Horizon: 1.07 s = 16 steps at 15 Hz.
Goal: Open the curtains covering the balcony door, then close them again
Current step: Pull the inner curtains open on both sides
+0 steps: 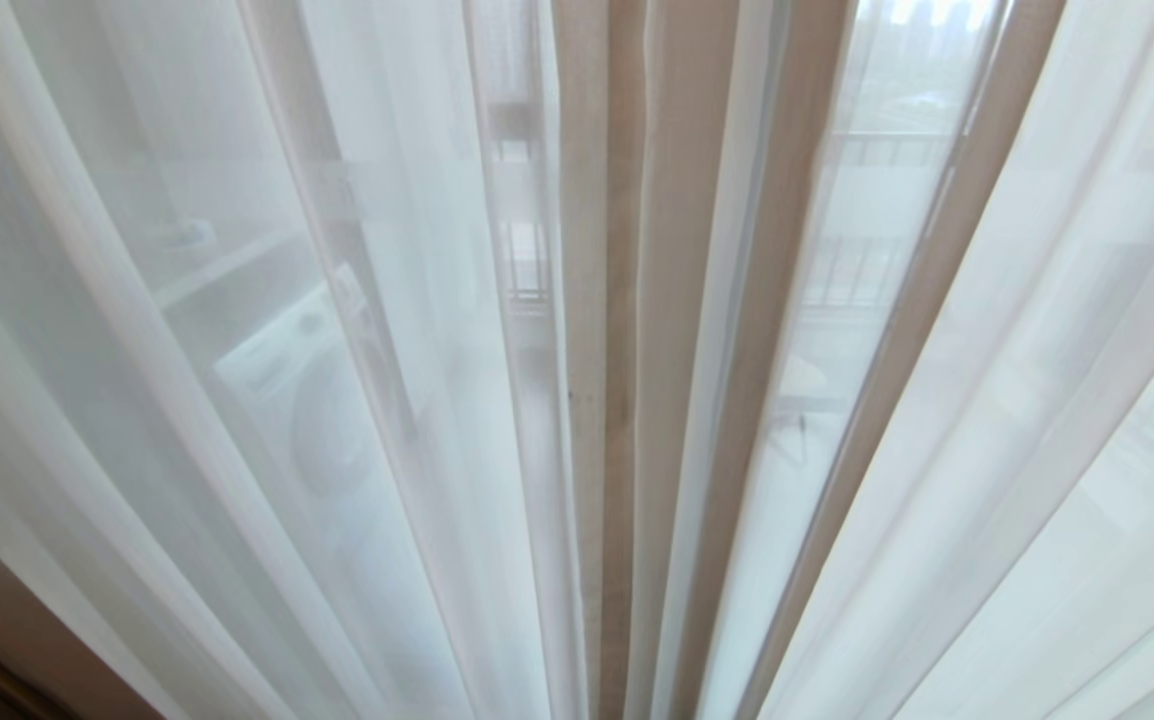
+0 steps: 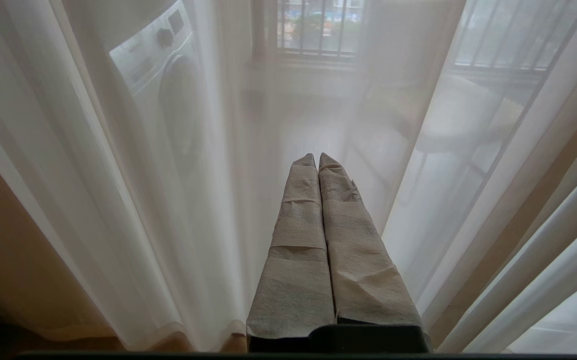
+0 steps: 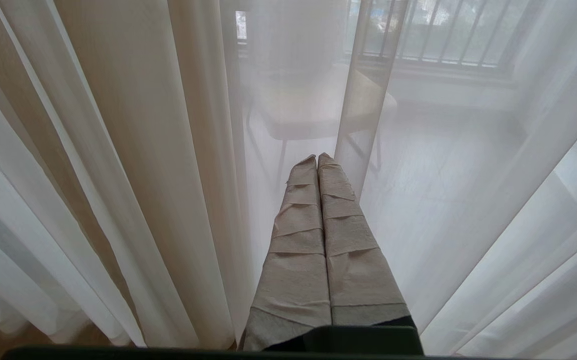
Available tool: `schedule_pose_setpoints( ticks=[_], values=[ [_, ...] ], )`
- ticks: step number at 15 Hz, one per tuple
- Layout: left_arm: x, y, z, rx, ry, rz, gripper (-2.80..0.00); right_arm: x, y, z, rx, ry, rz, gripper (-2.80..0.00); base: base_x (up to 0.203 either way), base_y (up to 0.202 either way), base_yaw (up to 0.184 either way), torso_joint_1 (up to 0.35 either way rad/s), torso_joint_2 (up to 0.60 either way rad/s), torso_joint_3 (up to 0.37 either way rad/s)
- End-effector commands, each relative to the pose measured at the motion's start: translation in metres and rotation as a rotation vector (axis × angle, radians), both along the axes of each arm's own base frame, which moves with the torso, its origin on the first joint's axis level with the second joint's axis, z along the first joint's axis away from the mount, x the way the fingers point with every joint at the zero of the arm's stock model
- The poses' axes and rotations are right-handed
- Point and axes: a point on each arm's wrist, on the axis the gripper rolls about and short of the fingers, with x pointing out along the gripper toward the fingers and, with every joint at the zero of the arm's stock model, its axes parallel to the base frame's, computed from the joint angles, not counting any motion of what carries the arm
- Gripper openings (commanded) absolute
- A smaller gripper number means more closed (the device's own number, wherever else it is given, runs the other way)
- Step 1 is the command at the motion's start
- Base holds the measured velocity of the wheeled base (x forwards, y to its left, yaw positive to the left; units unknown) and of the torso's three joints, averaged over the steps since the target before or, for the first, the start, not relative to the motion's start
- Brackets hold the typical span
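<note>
Left wrist view: left claw point(image 2: 317, 159) pressed together, empty, aimed at the curtains point(image 2: 133, 210) and gripping no fold. Right claw point(image 3: 317, 158) likewise shut and bare. Sheer hangs drawn across the glass, cream folds point(image 1: 627, 330) bunched centre, likely the seam to part. Washing machine point(image 2: 161, 75) and chair point(image 3: 313, 107) show through.

A white washing machine point(image 2: 161, 75), a chair point(image 3: 313, 107), pale floor point(image 3: 443, 170) and barred windows point(image 2: 318, 25) in daylight.
</note>
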Motion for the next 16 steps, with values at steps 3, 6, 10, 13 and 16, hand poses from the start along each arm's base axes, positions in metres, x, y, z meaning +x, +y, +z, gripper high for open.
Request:
schedule_pose_setpoints(
  ticks=[3, 6, 10, 13, 16],
  values=[
    [-0.0002, 0.0, -0.0002, 0.001, -0.001, 0.001, -2.8, 0.0, 0.0, 0.0, 0.0, -0.001, 0.0, -2.8, 0.0, 0.0, 0.0, 0.0, 0.0, 0.0],
    [-0.0002, 0.0, -0.0002, 0.002, -0.001, 0.001, -2.8, 0.0, 0.0, 0.0, 0.0, -0.001, 0.0, -2.8, 0.0, 0.0, 0.0, 0.0, 0.0, 0.0],
    [-0.0002, -0.0001, -0.0003, 0.01, 0.001, -0.002, -2.8, 0.0, 0.0, 0.0, 0.0, -0.001, 0.002, -2.8, 0.0, 0.0, 0.0, 0.0, 0.0, 0.0],
    [-0.0002, -0.0001, -0.0003, 0.01, 0.001, -0.004, -2.8, 0.0, 0.0, 0.0, 0.0, -0.001, 0.001, -2.8, 0.0, 0.0, 0.0, 0.0, 0.0, 0.0],
    [-0.0002, -0.0001, -0.0003, 0.022, 0.001, -0.005, -2.8, 0.0, 0.0, 0.0, 0.0, -0.001, 0.0, -2.8, 0.0, 0.0, 0.0, 0.0, 0.0, 0.0]
  ],
)
